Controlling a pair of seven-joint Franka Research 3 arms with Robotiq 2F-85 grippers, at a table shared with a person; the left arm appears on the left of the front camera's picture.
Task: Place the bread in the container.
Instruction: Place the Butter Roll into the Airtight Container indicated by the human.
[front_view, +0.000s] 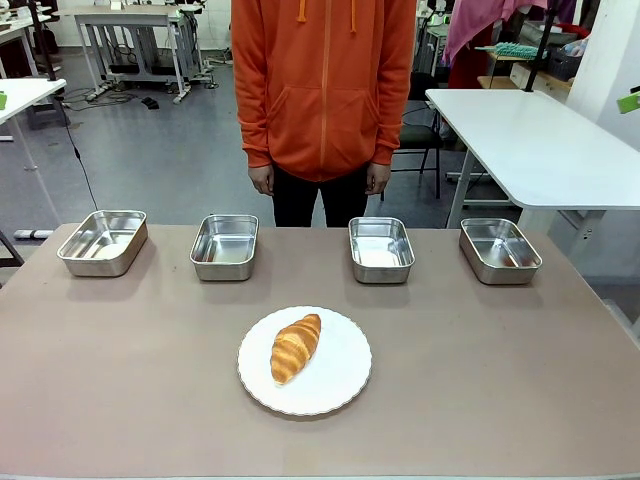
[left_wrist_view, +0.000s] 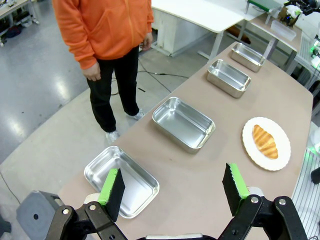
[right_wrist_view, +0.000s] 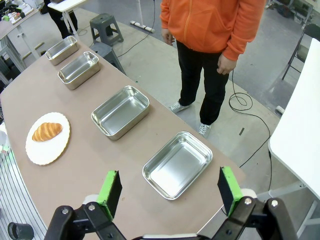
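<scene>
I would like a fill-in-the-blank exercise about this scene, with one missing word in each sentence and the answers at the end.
The croissant lies on a round white ____.
Along the far side of the table stand ____ steel pans in a row.
The left pincer is ____, with nothing between its green pads.
The person across the table wears an ____ hooded top.
Missing words: plate, four, open, orange.
</scene>
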